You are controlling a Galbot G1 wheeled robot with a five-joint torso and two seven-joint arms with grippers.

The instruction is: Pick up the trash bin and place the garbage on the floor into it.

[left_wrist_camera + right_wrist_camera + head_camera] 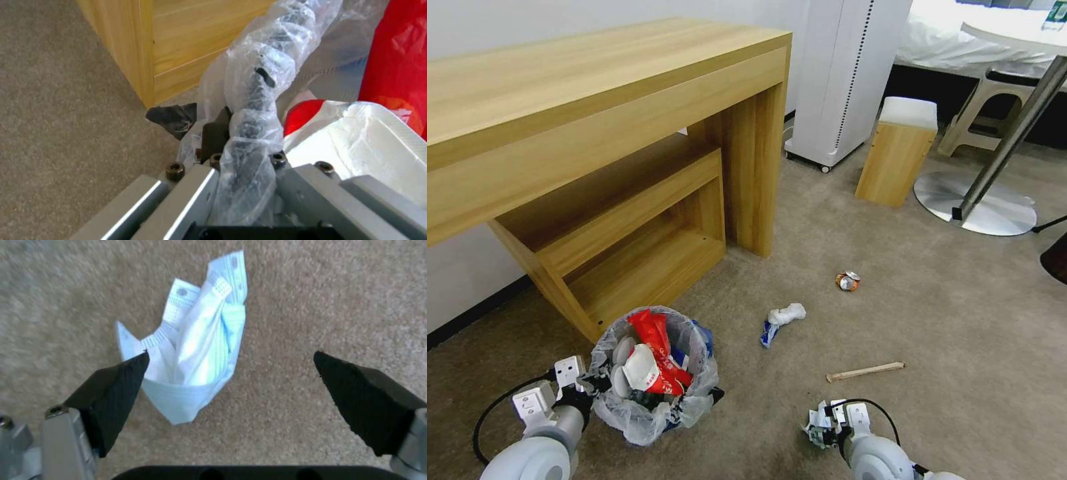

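**Right pincer wide over a crumpled face mask, bin gripped at the left**

Lower right of the head view first: the right gripper (pixel 231 373) hangs low over the beige carpet (pixel 934 347) with its black fingers spread wide, nothing between them. In its wrist view a crumpled blue-white face mask lies just ahead, nearer one finger (pixel 116 386) than the other and seemingly brushing that tip. The mask's long axis runs away from the palm, roughly crosswise to the line between the two tips, so I'd judge a slight sideways correction would centre it before any closing. This arm is plainly the nearer one to it.

Lower left now: the left gripper (pixel 582 385) is clamped on the rim of the trash bin (pixel 657 373). Its wrist view shows the crinkly bag-wrapped edge (pixel 253 110) running straight between the fingers. The bin sits in front of the wooden desk (pixel 594 133), already stuffed with red wrappers (pixel 657 353) and white paper.

Farther out, mid-frame, more litter waits on the carpet: a wooden stick (pixel 866 371) lying nearly level across the picture, just beyond the right gripper; a white tissue with a blue scrap (pixel 782 321) between bin and stick; and farthest off, a crushed can (pixel 848 281). All three lie closer to the right arm's side than to the bin-holding left.
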